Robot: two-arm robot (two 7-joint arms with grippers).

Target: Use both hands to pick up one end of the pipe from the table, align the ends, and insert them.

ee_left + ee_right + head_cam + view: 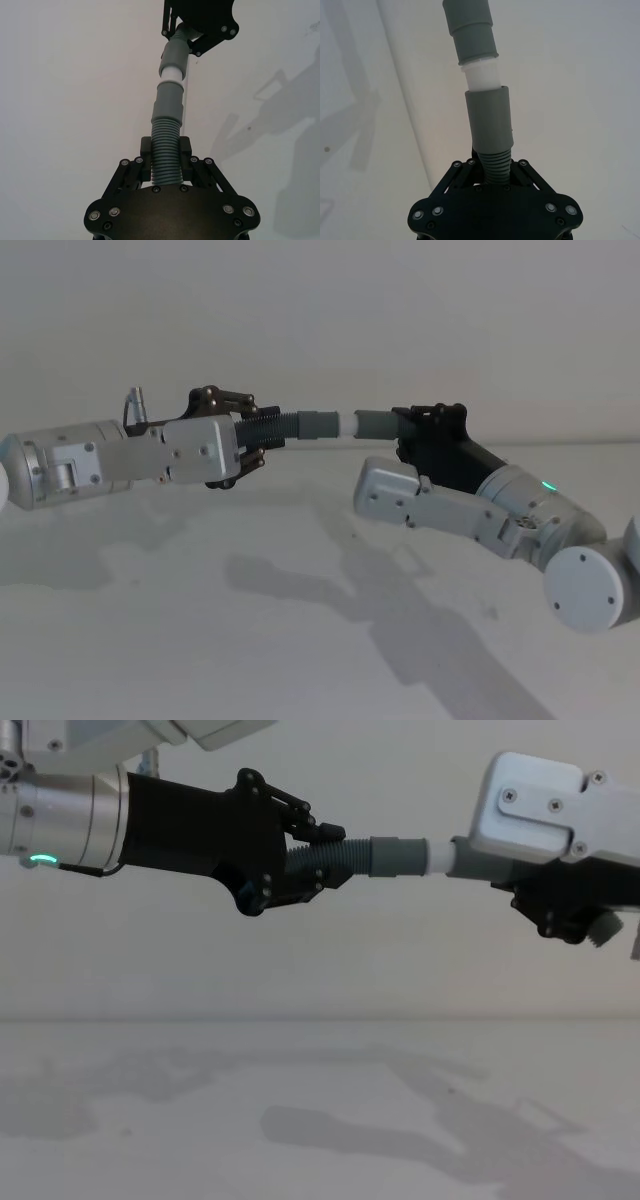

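Both pieces of the pipe hang in the air above the table [300, 640], end to end in one line. My left gripper [262, 435] [165, 152] [325, 860] is shut on the ribbed part [280, 427] [166, 132] of one piece. Its wider collar [320, 425] [169, 102] [395, 857] carries a pale white spigot [350, 425] [481, 75] [437, 858]. The spigot's tip sits in the plain grey mouth [378, 424] [490, 117] of the other piece. My right gripper [405, 430] [492, 167] [510, 880] is shut on that piece. A band of white spigot shows between the two grey ends.
The white table [300, 1120] lies below both arms, with only their shadows on it. A plain pale wall stands behind. The right arm's elbow [590, 590] hangs low at the right side.
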